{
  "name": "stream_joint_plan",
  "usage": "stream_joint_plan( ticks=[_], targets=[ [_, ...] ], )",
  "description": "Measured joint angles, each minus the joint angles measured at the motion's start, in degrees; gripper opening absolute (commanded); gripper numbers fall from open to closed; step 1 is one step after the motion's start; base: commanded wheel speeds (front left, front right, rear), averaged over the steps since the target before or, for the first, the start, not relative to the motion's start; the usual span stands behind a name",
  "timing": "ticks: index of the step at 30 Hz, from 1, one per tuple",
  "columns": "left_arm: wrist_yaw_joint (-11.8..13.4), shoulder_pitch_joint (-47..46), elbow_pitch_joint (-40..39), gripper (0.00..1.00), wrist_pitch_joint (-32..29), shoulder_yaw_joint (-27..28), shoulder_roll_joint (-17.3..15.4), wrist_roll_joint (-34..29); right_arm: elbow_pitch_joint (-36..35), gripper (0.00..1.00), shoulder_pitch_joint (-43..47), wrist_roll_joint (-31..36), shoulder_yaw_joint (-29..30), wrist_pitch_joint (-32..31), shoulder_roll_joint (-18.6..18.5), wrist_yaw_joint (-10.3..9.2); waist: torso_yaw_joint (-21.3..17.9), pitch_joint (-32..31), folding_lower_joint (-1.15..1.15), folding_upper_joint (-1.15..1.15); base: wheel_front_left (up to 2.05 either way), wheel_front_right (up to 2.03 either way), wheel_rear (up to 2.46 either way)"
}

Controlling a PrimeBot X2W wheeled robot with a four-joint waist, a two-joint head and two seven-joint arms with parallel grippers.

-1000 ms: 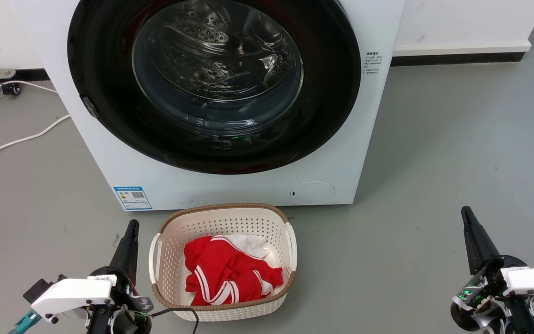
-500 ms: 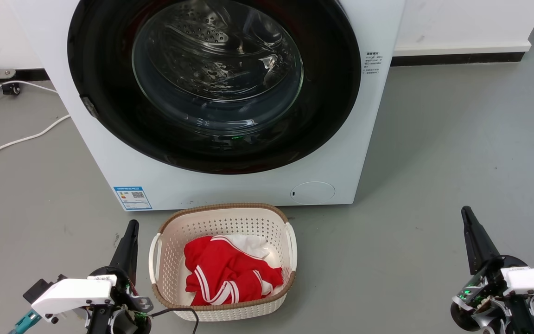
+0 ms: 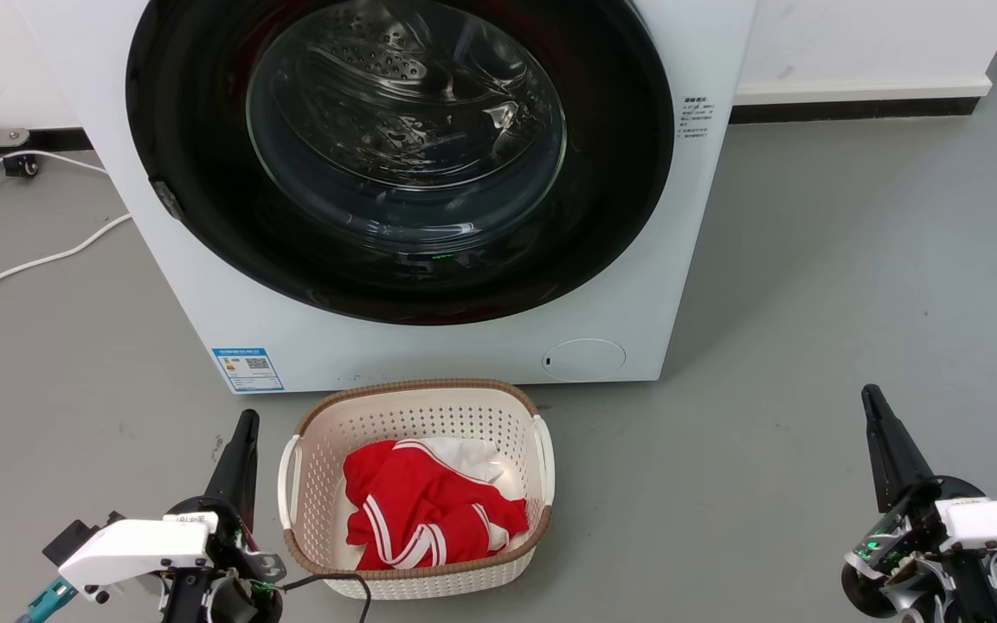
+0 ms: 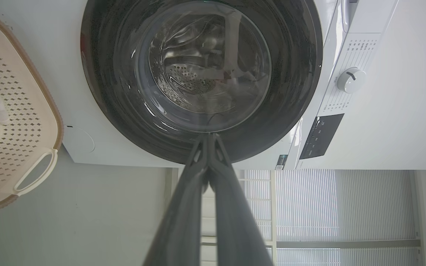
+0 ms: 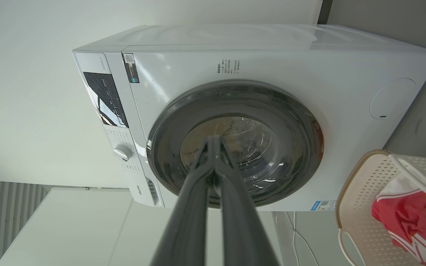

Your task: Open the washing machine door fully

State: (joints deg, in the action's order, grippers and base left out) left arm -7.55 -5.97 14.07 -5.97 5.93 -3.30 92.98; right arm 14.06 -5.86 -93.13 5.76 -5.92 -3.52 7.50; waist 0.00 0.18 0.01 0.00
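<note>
The white washing machine (image 3: 429,346) stands ahead of me, and its round glossy black washing machine door (image 3: 204,225) sits flush against the front, with the steel drum visible through the glass bowl. The left wrist view shows the washing machine door (image 4: 113,103) face-on, as does the right wrist view (image 5: 301,147). My left gripper (image 3: 247,419) rests low at the lower left, shut and holding nothing, well short of the machine. Off at the lower right my right gripper (image 3: 869,394) is likewise shut, its tips pressed together (image 5: 213,138).
A cream laundry basket (image 3: 416,398) holding red and white clothes sits on the grey floor just before the machine, between my grippers. White cables (image 3: 31,260) trail across the floor at the left. A white wall with a dark skirting (image 3: 853,108) runs behind.
</note>
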Motion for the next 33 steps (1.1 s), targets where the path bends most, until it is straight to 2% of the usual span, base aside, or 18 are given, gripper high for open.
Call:
stream_joint_plan(
  ticks=[12,13,23,26,33],
  targets=[
    [0.0,0.0,0.0,0.0,-0.2,0.1,0.1,0.0,0.0,0.0,0.0,0.0,0.1,-0.2,0.1,0.0,0.0,0.0,0.0,0.0,0.0,0.0,0.0],
    [0.0,0.1,0.3,1.0,-0.2,0.1,0.1,0.0,0.2,1.0,0.2,0.0,0.1,-0.2,0.1,0.01,0.0,0.0,0.0,0.0,0.0,0.0,0.0],
    [0.1,2.5,1.4,1.0,1.4,-0.3,0.5,-1.4,2.1,1.0,2.7,0.8,0.1,1.4,0.4,-0.02,0.0,0.0,0.0,0.0,0.0,0.0,0.0],
    [0.1,2.5,0.6,1.0,2.2,-0.3,0.5,-4.4,1.4,1.0,3.0,3.7,0.3,2.2,0.4,-0.01,0.0,0.0,0.0,0.0,0.0,0.0,0.0],
    [1.9,3.0,-2.5,1.0,4.0,-1.3,0.5,-14.0,-2.4,1.0,3.9,14.2,0.1,4.0,0.4,-0.01,-0.1,0.0,0.0,0.0,0.0,0.0,0.0]
  ],
)
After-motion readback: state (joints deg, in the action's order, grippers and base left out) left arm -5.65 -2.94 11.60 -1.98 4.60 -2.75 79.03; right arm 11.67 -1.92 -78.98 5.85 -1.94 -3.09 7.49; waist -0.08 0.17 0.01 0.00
